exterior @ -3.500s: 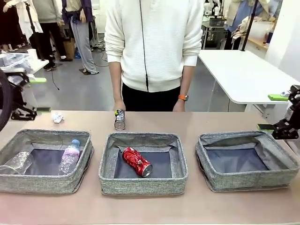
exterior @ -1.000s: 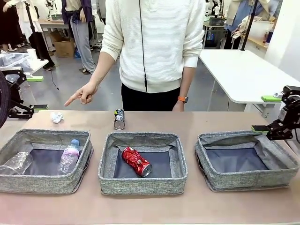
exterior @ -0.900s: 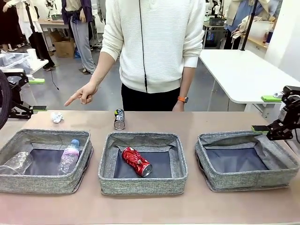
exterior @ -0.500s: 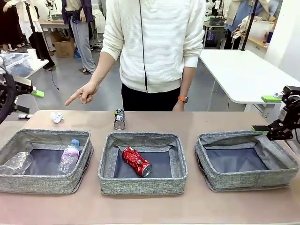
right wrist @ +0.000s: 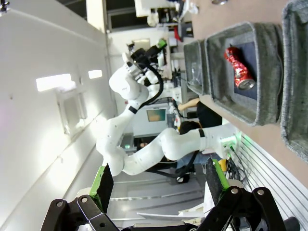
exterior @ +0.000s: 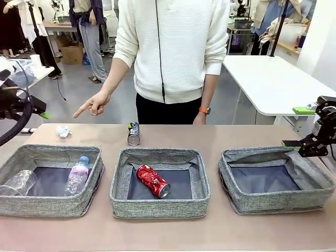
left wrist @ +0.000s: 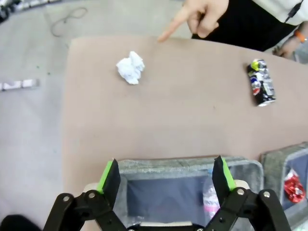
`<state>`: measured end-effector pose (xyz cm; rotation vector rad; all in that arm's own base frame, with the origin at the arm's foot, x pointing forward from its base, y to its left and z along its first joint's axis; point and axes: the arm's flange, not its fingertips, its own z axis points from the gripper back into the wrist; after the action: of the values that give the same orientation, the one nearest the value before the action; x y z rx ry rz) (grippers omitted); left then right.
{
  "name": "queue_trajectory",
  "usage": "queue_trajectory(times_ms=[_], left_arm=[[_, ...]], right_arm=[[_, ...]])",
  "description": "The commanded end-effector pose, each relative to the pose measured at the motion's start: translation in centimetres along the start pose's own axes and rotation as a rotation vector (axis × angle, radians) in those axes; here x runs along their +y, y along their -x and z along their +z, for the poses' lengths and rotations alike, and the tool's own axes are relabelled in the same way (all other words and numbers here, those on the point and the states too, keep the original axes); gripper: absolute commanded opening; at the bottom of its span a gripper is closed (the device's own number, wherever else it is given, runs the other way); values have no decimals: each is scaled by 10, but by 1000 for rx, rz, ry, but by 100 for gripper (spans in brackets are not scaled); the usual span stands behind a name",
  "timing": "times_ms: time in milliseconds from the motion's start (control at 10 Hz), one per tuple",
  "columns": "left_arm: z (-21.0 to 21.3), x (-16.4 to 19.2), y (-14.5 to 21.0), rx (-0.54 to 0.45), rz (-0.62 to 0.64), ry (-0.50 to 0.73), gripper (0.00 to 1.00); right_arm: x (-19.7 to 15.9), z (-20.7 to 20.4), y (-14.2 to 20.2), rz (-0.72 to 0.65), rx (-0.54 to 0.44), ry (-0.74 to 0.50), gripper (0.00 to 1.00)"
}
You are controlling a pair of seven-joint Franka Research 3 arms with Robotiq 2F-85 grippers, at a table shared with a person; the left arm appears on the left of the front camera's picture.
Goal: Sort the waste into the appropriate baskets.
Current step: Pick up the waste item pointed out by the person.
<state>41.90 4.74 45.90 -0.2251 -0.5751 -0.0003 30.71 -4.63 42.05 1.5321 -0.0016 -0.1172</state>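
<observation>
A small white paper wad lies on the table at the far left, and a person's hand points toward it. A dark printed can lies behind the middle basket, which holds a dented red can. In the left basket lie a blue-capped bottle and a clear plastic cup. The right basket has nothing in it. My left gripper hangs open above the left basket's far wall. My right gripper is open beside the right basket.
The person in a white top stands at the far edge, the other hand hanging down behind the table. Bare tabletop runs along the front of the baskets. A white table stands behind on the right.
My left gripper has swung and turned at the table's far left corner, so that it now looks down over the left basket and the wad. The right arm has barely moved, and the person's hand has moved to point at the wad.
</observation>
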Motion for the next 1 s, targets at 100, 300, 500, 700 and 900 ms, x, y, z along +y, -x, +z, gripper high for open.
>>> queue_trajectory(times_ms=[100, 300, 500, 700, 900], left_arm=[[-20, 5, -31, 184, -56, -214, 98], [-75, 25, -90, 293, -118, -298, 98], [-108, 27, -115, 353, -186, -272, 98], [-129, 35, -123, 381, -196, -209, 98], [-158, 47, -129, 429, -175, -174, 98]], right_arm=[[2, -1, 0, 9, 3, -15, 100], [2, -1, 0, 9, 3, -15, 100], [2, -1, 0, 9, 3, -15, 100], [2, -1, 0, 9, 3, -15, 100], [2, -1, 0, 9, 3, -15, 100]])
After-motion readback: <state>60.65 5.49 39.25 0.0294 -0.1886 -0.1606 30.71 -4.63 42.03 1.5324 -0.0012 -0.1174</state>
